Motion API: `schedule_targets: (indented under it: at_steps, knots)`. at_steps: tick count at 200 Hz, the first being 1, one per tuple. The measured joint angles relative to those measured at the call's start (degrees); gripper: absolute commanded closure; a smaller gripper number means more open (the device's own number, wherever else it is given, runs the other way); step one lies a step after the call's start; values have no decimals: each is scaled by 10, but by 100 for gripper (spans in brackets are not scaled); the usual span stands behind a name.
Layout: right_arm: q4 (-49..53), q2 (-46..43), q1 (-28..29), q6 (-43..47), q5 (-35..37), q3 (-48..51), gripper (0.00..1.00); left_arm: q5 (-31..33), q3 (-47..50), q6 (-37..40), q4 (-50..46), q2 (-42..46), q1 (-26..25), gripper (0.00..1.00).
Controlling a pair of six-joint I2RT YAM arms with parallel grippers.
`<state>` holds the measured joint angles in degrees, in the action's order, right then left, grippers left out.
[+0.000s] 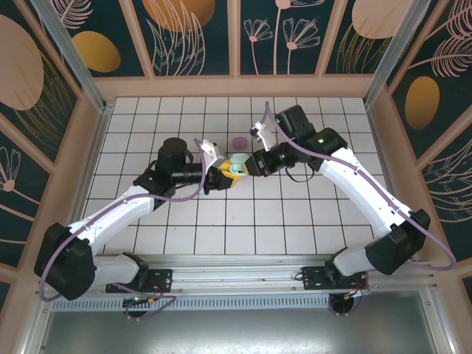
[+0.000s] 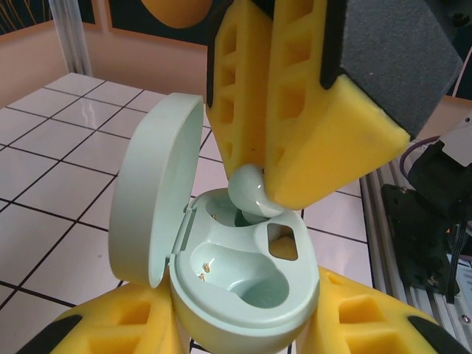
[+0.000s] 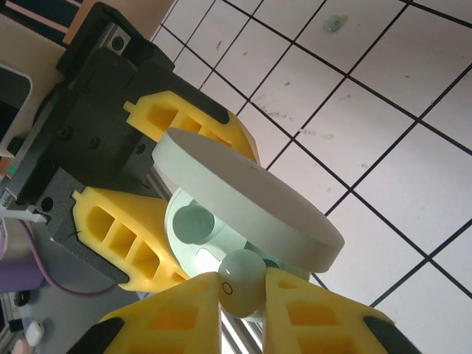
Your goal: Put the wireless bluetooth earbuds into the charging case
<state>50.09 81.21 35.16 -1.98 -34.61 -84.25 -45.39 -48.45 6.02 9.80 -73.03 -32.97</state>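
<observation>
Visibly glossy, rounded mint-green earbud [image 2: 249, 190]

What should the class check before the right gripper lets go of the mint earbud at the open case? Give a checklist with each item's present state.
1. Is the lid of the charging case open? Ok.
2. Is the left gripper shut on the charging case? Ok.
3. Is the right gripper pinching the mint earbud? Ok.
4. Is the lower end of the mint earbud in the far socket? Ok.
5. Is the mint earbud fully seated? Not ok, most of it stands above the socket.
6. Is the mint earbud turned to match the far socket? Cannot tell.
</observation>
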Motion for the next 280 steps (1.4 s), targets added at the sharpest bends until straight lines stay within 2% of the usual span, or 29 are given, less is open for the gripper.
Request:
schedule_targets:
  at_steps: [144, 202, 280]
  knots:
    - [50, 46, 1, 17, 15, -53, 65, 3, 0, 0, -10, -6, 0, 77]
    - [62, 49, 1, 16, 32, -75, 64, 4, 0, 0, 3, -6, 0, 77]
    - [41, 26, 1, 0, 15, -84, 64, 11, 0, -1, 11, 1, 0, 78]
